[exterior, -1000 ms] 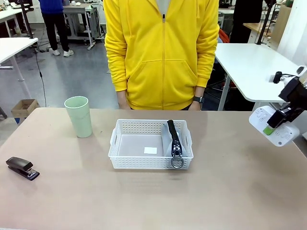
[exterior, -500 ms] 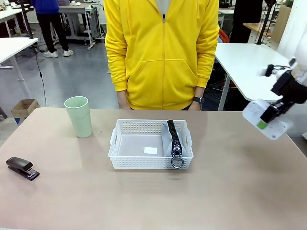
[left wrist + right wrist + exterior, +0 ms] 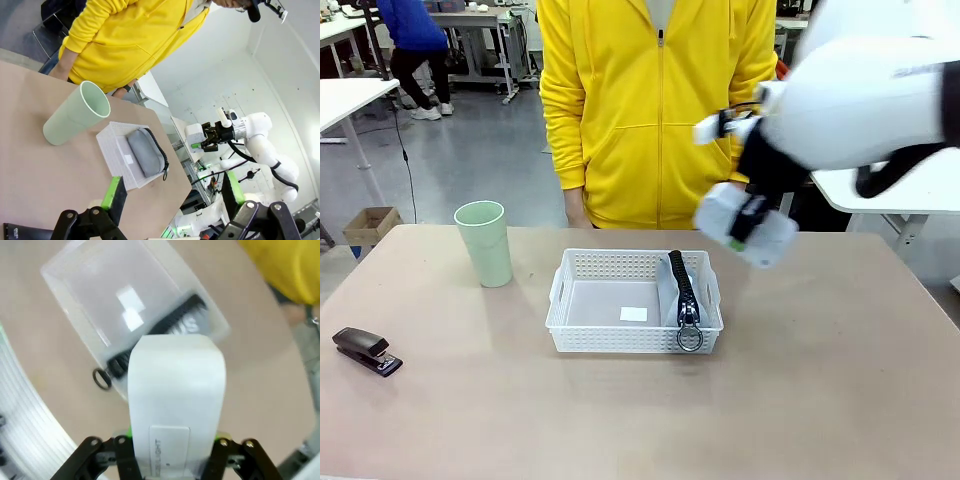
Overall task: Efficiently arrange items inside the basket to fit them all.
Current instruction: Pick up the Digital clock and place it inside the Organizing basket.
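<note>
**Inspector:** What has changed, largest item first?

**Operator:** My right arm (image 3: 880, 100) was out past the desk's (image 3: 820, 400) right edge a second ago. I now see it swung in over the far edge. It hangs above the far right corner of the basket (image 3: 620, 338), which has stayed at the middle of the desk. The grey pouch (image 3: 682, 290) still lies along the basket's right side, with its ring pull over the front wall. The right gripper (image 3: 740, 225) stays clamped on the white box (image 3: 715, 210), which is in the air and not yet in the basket. I judge the box is headed for the free left part of the basket floor. The cup (image 3: 485, 243) near the far edge and the stapler (image 3: 365, 351) by the left edge have not moved, so both remain to be packed.

**Inspector:** And the left side?

**Operator:** My left gripper (image 3: 172, 195) has its jaws wide with nothing between them.

**Inspector:** What can you not confirm?

**Operator:** The right arm is cut off at the top and right of the front view. Motion blur smears the box and gripper there, so I cannot tell how high the box rides above the basket. In the right wrist view the box (image 3: 175, 390) covers my fingertips, and the basket below it is blurred.
</note>
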Robot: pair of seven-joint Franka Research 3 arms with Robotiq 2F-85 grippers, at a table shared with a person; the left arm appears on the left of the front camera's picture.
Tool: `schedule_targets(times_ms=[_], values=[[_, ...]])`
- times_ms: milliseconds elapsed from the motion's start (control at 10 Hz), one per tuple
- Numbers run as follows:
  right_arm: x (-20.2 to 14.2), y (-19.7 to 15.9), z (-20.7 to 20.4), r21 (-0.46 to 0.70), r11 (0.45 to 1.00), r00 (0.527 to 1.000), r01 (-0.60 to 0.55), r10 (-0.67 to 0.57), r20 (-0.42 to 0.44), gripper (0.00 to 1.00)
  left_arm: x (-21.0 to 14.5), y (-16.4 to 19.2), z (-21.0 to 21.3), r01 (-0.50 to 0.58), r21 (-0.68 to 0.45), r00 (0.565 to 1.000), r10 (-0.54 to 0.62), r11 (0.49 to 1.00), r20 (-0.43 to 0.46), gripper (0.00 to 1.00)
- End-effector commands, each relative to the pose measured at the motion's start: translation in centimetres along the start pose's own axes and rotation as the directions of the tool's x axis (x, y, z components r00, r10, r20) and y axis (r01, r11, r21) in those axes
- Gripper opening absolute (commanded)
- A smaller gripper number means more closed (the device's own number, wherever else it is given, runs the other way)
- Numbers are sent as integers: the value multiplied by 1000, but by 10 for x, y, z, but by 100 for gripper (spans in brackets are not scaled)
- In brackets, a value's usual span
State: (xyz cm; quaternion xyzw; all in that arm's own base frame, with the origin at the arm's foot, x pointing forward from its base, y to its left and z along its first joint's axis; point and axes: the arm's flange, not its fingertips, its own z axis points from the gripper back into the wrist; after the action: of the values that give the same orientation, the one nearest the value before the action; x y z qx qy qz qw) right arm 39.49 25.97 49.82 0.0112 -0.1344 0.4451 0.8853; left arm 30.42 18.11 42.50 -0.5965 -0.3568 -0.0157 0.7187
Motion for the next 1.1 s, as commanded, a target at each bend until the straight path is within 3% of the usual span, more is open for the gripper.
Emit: schedule_targets(times_ms=[0,200,400,600,700,800,1000], values=[[58,29,-10,-136,990,1000,-30,28,-13,52,0,-1,0,22,-14,1000,-22,1000,5,100],[121,79,-48,-179,977,993,-118,113,-34,52,0,-1,0,22,-14,1000,-22,1000,5,100],[156,99,-92,-32,985,984,-167,164,-67,52,0,-1,0,22,-14,1000,-22,1000,5,100],[159,97,-106,28,989,984,-145,147,-99,52,0,-1,0,22,-14,1000,-22,1000,5,100],[151,85,-90,16,995,988,-100,101,-117,52,0,-1,0,22,-14,1000,-22,1000,5,100],[150,105,-124,2,986,983,-166,166,-82,52,0,-1,0,22,-14,1000,-22,1000,5,100],[150,105,-124,2,986,983,-166,166,-82,52,0,-1,0,22,-14,1000,-22,1000,5,100]])
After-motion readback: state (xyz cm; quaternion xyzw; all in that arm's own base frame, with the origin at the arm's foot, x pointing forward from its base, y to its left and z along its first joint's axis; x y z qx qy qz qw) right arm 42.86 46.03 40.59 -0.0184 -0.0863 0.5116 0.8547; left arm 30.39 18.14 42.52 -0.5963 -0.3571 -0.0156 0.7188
